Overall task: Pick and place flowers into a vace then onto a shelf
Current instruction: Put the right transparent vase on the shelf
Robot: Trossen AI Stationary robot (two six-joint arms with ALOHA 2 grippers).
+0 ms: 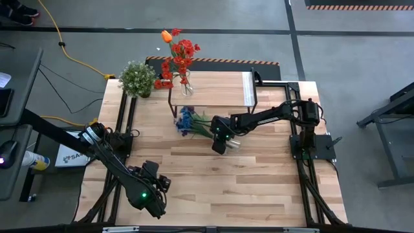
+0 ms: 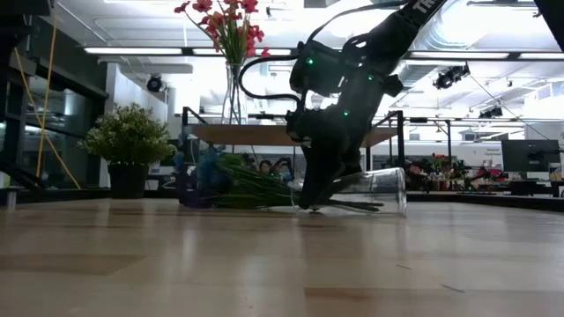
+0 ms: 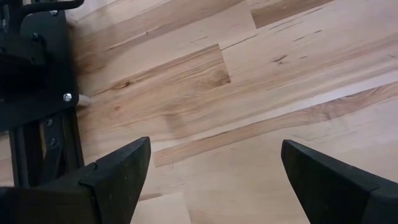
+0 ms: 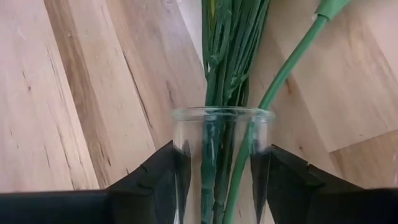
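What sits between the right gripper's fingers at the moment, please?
A clear glass vase lying on its side, green flower stems running into its mouth; the right wrist view shows the right gripper around it.

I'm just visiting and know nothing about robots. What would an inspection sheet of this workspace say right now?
Surface: light wood table, bare planks toward the front.
Job's things: glass vase lying on its side with green stems in it, purple and blue blooms on the table; second vase of red flowers upright on the shelf.
Clutter: potted plant at the back left corner.
Grippers: right claw straddles the lying vase, fingers at the glass; left claw open over bare wood.
Cables: yellow cable on the floor.
Surroundings: grey floor, desk at left.
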